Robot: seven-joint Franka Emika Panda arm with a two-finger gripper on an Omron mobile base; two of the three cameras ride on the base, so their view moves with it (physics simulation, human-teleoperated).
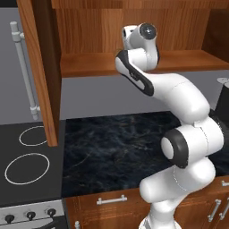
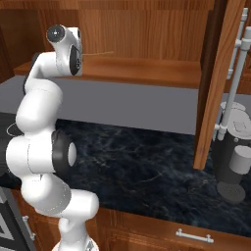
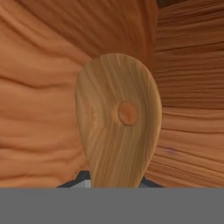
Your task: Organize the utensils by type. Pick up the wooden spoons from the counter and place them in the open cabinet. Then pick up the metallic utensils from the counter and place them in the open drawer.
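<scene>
Up close in the hand view, a wooden spoon (image 3: 117,127) stands before the camera, its oval bowl with a small round hole at the middle, and its narrow end runs down between the gripper (image 3: 114,181) fingers, which are closed on it. Behind the spoon is the wood-grain inner wall of the open cabinet (image 2: 147,34). From the base cameras, the white arm (image 1: 179,103) reaches up over the dark marble counter (image 1: 116,147) to the cabinet shelf (image 1: 89,65), with the hand inside. One cabinet door (image 1: 42,67) hangs open near the counter's stove-side edge, beside the cooktop (image 1: 27,165). A dark coffee machine (image 2: 234,162) stands at the counter's opposite end.
</scene>
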